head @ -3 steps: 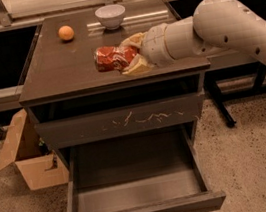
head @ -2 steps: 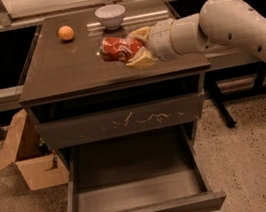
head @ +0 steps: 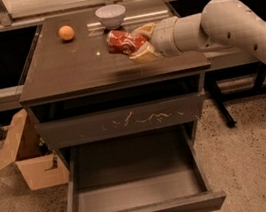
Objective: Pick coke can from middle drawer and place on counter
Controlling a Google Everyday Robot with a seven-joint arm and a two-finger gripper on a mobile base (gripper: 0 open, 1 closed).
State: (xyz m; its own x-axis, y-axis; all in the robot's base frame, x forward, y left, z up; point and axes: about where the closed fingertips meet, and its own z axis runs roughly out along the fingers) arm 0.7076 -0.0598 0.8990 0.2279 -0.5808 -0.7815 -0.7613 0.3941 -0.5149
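The red coke can (head: 121, 42) lies on its side in my gripper (head: 139, 43), whose pale fingers (head: 142, 54) are closed around it. The can is held low over the right middle of the dark glossy counter (head: 66, 68); whether it touches the top I cannot tell. My white arm reaches in from the right. The middle drawer (head: 136, 188) below is pulled open, with a grey floor and a plain front panel, and nothing shows inside it.
An orange fruit (head: 66, 33) sits at the counter's back left. A white bowl (head: 111, 16) stands at the back centre, just behind the can. The closed drawer front with white scratches (head: 125, 122) is above the open drawer. A cardboard box (head: 27, 156) stands on the floor at left.
My gripper has carried the coke can further back over the counter, toward the white bowl. The drawer stays open.
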